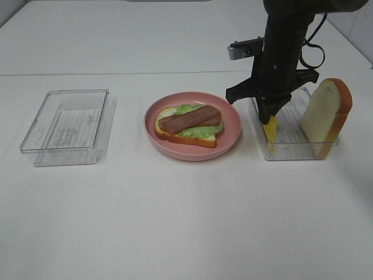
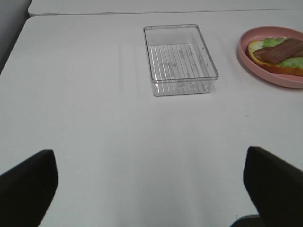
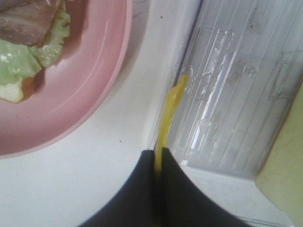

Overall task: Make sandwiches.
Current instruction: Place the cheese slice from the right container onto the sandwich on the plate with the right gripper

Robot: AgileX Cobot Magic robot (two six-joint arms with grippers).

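In the high view, the right gripper (image 1: 270, 114) hangs over the clear tray (image 1: 291, 153) at right of centre. Its jaws are pinched tight on the upper edge of the yellow cheese slice (image 1: 270, 129). The right wrist view shows the same: the jaws are closed together with the thin yellow cheese slice (image 3: 170, 113) running out from between them.

The slice hangs on edge with its long axis pointing down at the table (image 1: 186, 233). Its lower end sits low in the tray, close to the wall nearest the pink plate (image 1: 232, 119).

The half-built sandwich (image 1: 189, 124) lies flat on that plate, immediately left of the tray: bread, lettuce and two bacon strips running across the frame. The coming move therefore looks like a lift clear of the tray wall, a short carry leftward, and a turn from hanging to flat over the bacon.

A second bread slice (image 1: 326, 114) leans upright at the tray's far right. The right arm is much the nearer. The left gripper (image 2: 149, 156) has its jaws wide apart and holds nothing.
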